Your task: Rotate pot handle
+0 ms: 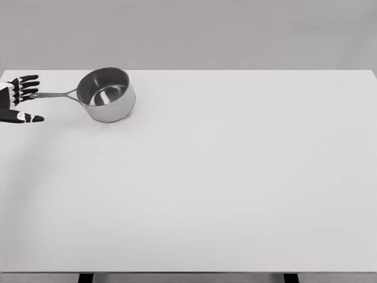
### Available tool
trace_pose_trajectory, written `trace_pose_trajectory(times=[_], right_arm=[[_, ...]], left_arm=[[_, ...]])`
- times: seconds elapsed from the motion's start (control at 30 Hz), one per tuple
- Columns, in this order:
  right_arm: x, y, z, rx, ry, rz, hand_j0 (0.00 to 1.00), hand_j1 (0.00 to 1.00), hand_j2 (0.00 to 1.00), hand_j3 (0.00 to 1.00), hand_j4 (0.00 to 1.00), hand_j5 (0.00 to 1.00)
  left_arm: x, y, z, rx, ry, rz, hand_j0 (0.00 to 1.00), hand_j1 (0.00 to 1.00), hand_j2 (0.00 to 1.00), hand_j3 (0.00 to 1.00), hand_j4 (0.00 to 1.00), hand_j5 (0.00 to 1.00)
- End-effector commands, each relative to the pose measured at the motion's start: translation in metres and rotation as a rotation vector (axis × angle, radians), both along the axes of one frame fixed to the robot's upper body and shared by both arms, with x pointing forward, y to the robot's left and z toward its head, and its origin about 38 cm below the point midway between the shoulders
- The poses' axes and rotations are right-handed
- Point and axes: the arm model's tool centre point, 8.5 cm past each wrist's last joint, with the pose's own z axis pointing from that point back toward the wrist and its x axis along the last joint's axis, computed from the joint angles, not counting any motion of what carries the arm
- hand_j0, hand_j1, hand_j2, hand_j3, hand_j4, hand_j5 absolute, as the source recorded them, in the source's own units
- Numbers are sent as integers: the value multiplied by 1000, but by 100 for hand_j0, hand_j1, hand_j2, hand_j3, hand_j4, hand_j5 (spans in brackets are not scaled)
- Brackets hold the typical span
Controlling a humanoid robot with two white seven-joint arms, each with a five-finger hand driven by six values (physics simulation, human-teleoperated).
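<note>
At far left, the left robot hand (pixel 20 99) (fingers spread) meets the round steel pot (pixel 106 94) — thin handle (pixel 54 94).

1. A wide white surface (pixel 235 188) fills most of the view, from the far edge to the near one.
2. Behind its far edge stands a plain grey wall (pixel 235 32), bare and evenly lit.
3. Light is soft and flat; the surface is dimmer toward the near left.
4. Under the near edge two dark legs (pixel 290 277) show, one left, one right, against grey floor.
</note>
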Motion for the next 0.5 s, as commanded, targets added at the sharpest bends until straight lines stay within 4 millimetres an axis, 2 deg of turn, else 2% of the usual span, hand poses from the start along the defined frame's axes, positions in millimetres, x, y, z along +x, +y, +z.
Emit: trace_pose_trajectory(times=[0.0,0.23,0.47], right_arm=[[0,0,0,0,0,1,100,100,100,100,100,100],[0,0,0,-1,-1,1,100,100,100,100,100,100],[0,0,0,1,-1,1,100,100,100,100,100,100]], left_arm=[[-1,3,1,-6,-4,10,100,100,100,100,100,100],[1,0,7,-4,-20,-1,100,100,100,100,100,100],[0,7,14,-14,-46,18,100,100,100,100,100,100]])
